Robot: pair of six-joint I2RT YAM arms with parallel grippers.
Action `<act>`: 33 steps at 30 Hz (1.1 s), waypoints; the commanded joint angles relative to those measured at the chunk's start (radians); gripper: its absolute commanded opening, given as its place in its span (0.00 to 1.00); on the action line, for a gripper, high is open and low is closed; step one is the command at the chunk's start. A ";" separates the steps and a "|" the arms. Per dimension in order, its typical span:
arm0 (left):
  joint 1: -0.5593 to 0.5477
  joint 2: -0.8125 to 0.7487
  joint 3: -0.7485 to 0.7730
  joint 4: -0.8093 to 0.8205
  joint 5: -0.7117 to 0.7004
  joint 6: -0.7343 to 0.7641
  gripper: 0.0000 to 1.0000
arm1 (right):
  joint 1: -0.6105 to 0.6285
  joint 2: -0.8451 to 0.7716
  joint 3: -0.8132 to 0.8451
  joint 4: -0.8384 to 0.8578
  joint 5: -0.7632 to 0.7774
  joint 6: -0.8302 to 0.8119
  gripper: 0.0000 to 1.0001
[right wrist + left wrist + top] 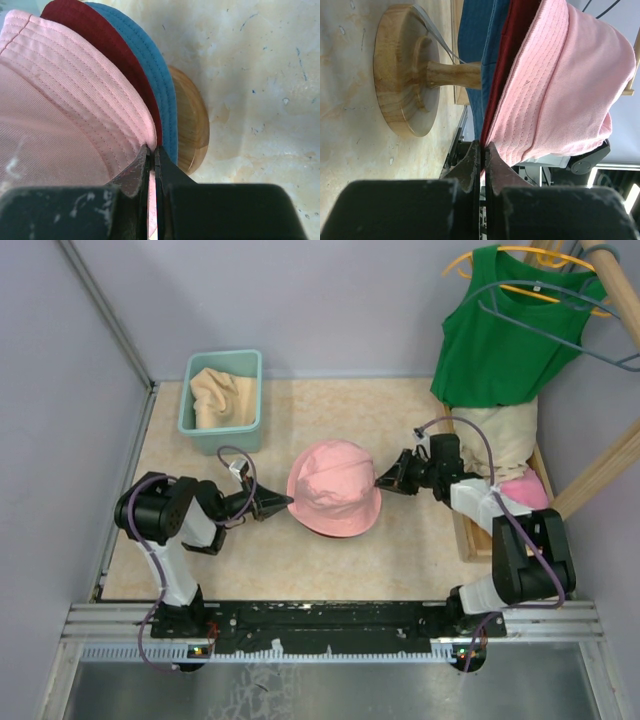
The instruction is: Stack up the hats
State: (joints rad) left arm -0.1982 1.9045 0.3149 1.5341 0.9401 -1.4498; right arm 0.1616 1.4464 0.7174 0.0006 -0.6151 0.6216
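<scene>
Two pinches, one hat: the left gripper (482, 150) and the right gripper (152, 150) each have their jaws closed thin on the pink hat (333, 485), which sits between their tips, each gripper holding an opposite edge of the brim. Just past the right fingertips we see the dark red hat (100, 45) and the blue hat (150, 65) nested under the pink one, all over a wooden stand (405, 70).

We judge this cloth light, soft and floppy. The stitched brim is the firmest part, so that edge is the right place to take hold; the crown would simply collapse. Two opposite grips should keep it spread, though one layer could slip free or the red brim could get caught along with it.

Well beyond the left gripper, the beige hat (215, 395) lies crumpled in the teal basket (222, 443).

No labels, no brands, no writing that we can read anywhere.
</scene>
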 commanded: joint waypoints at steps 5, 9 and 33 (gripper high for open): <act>0.025 -0.055 -0.026 0.038 0.005 0.106 0.14 | 0.001 -0.078 0.045 -0.212 0.181 -0.099 0.17; 0.055 -0.125 -0.046 -0.078 -0.014 0.173 0.26 | 0.001 -0.110 0.088 -0.252 0.208 -0.108 0.46; 0.223 -0.357 0.957 -1.665 -0.558 0.994 0.74 | -0.033 -0.216 0.126 -0.300 0.259 -0.111 0.73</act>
State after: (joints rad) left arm 0.0143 1.4681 1.1236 0.0841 0.5667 -0.6178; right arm 0.1448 1.2697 0.7876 -0.3225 -0.3370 0.5194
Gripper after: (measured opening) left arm 0.720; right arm 0.730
